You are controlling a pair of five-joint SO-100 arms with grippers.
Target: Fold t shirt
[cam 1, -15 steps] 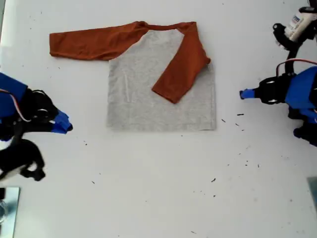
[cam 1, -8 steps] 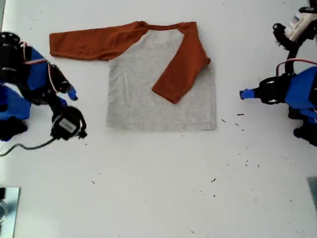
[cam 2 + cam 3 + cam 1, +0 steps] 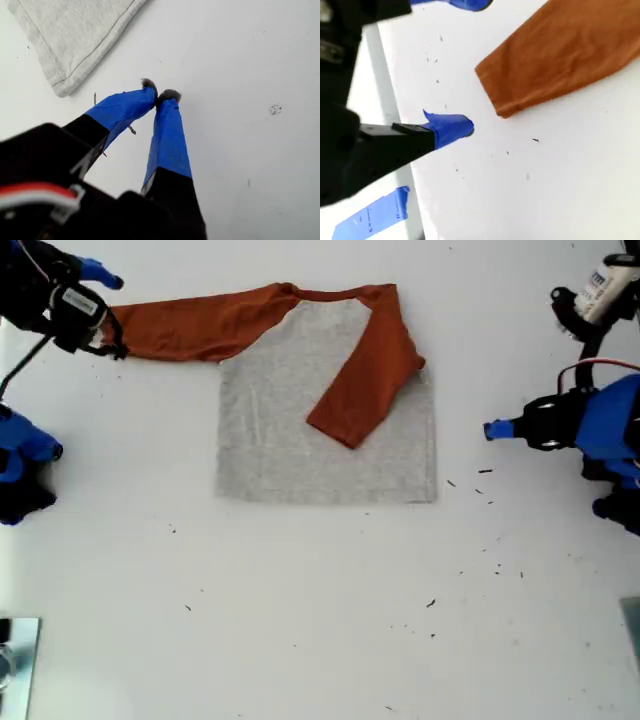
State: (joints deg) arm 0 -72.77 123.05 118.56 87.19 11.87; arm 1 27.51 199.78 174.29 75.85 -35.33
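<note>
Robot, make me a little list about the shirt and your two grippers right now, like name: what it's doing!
t shirt: flat on the white table
sleeve on exterior view's right: folded across the grey body
sleeve on exterior view's left: stretched out straight
my first gripper: shut, holding nothing, near the shirt's hem corner
my second gripper: open, beside the straight sleeve's cuff, not gripping it

Bright even light, soft shadows; slight blur

My first gripper sits at three o'clock in the exterior view, tips pressed together, pointing toward nine. My second gripper reaches toward eleven o'clock, jaws spread wide.
</note>
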